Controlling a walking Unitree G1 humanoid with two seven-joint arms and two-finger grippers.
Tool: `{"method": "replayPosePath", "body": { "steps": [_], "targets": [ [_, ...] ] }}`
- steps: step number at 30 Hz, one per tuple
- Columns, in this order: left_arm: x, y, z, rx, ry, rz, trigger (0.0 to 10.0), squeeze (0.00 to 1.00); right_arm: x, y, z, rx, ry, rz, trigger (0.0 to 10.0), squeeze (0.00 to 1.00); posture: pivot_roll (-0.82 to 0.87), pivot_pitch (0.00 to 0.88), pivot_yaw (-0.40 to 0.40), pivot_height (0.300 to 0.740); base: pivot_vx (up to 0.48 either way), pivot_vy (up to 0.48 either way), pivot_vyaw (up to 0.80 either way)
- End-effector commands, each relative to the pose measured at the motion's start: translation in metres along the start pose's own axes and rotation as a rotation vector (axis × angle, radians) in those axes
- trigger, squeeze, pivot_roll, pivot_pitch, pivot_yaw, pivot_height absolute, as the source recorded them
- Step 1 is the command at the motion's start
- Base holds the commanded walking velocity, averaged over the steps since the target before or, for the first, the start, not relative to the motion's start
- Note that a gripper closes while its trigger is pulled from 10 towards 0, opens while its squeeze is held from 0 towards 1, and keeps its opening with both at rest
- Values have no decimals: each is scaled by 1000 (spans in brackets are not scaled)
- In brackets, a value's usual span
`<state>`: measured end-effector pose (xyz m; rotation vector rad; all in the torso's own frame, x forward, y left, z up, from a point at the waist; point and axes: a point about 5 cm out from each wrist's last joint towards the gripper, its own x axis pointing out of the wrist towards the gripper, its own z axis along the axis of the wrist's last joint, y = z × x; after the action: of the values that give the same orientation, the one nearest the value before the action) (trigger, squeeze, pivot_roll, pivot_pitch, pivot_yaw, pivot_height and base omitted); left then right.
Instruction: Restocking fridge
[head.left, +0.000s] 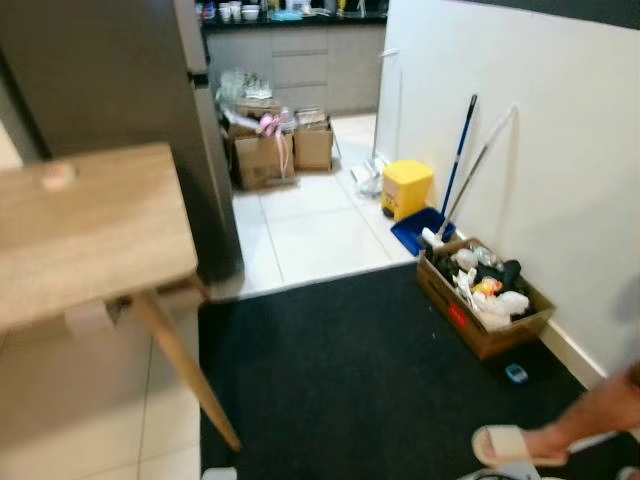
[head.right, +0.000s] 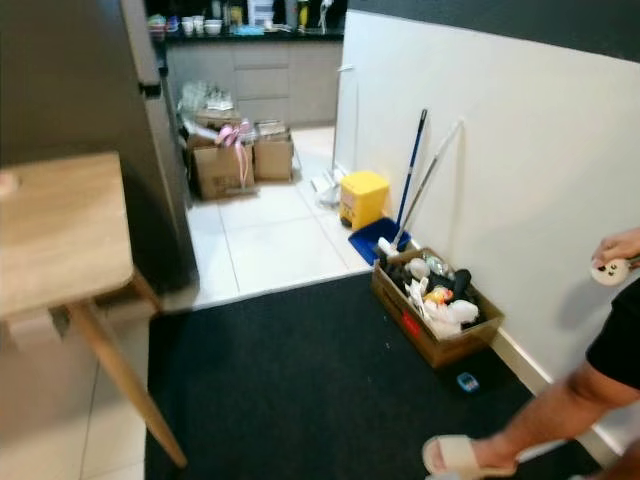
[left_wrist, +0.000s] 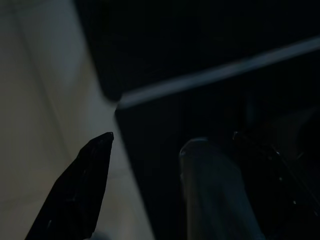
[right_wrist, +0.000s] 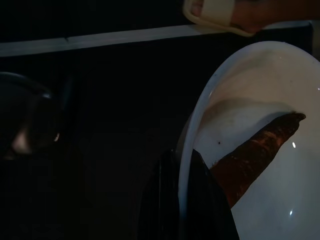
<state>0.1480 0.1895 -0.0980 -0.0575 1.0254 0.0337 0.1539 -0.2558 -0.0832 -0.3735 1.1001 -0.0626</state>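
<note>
Grey steel marks the fridge (head.left: 110, 90), tall and dark, its door closed; every other thing here sits in relation to it. Butting against the fridge's near side is a light wooden table (head.left: 80, 230), one splayed leg reaching down toward the black mat (head.left: 350, 380) that begins just in front of the fridge's base. Beyond the fridge, on the white tiles, stand several open cardboard boxes (head.left: 265, 150), and past them grey kitchen cabinets (head.left: 300, 65) under a dark counter. Across the tiled passage from the fridge, against the white wall, a yellow bin (head.left: 407, 187) sits beside a blue dustpan (head.left: 418, 230) and two leaning long handles. Nearer along that wall, well apart from the fridge, a low cardboard box (head.left: 483, 298) holds a jumble of small items. A person's sandalled foot (head.left: 515, 445) stands on the mat, farthest from the fridge, and a hand (head.right: 618, 252) holds a small pale object.

In the right wrist view, the right gripper (right_wrist: 182, 200) has its black fingers closed on the rim of a white bowl (right_wrist: 260, 150), which carries a brown, elongated piece of food (right_wrist: 255, 155). The left wrist view is very dark: two black fingers of the left gripper (left_wrist: 80, 190) show over pale floor and the mat's edge; they are spread apart.
</note>
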Motion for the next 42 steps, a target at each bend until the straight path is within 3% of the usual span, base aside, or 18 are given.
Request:
{"method": "replayPosePath", "body": {
  "steps": [1, 24, 42],
  "targets": [
    [-1, 0, -7, -7, 24, 1, 10000, 0, 0, -2, 2, 8, -7, -12, 10000, 0, -62, 0, 8, 740, 244, 0, -800],
    [-1, 4, -6, 4, 20, 6, 10000, 0, 0, -1, 2, -15, -10, -13, 10000, 0, -59, 0, 14, 740, 244, 0, -70],
    [-2, 20, 7, -38, -17, 65, 10000, 0, 2, 9, 20, -40, -46, 13, 10000, 0, -52, 0, 24, 740, 0, 0, 0]
  ]
}}
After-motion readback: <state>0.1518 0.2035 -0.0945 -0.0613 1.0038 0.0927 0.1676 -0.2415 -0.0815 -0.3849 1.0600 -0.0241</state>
